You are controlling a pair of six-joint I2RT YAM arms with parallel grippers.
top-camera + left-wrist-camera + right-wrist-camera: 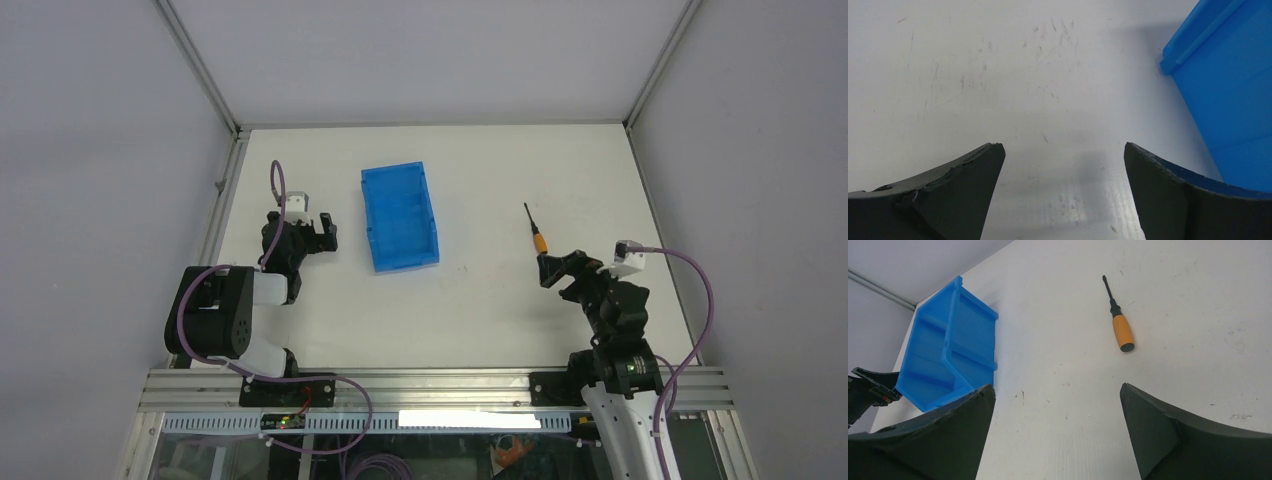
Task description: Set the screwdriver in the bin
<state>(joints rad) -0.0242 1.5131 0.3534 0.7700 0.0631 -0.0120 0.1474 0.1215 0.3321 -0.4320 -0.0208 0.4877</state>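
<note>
The screwdriver [536, 232], with a thin black shaft and a short orange handle, lies on the white table right of centre, tip pointing away. In the right wrist view the screwdriver [1122, 330] lies ahead of my right gripper [1057, 386], slightly right of the gap, untouched. My right gripper [555, 272] sits just behind the handle, jaws wide open and empty. The blue bin [400, 212] stands near the table's middle, with nothing showing inside it. My left gripper [322, 232] rests just left of the bin [1228, 85], open, with only bare table between its fingers [973, 175].
Grey enclosure walls and aluminium frame posts [205, 75] bound the table on three sides. A metal rail [430, 388] runs along the near edge by the arm bases. In the right wrist view the bin [948, 355] lies far left, with the left gripper [868, 390] beyond it.
</note>
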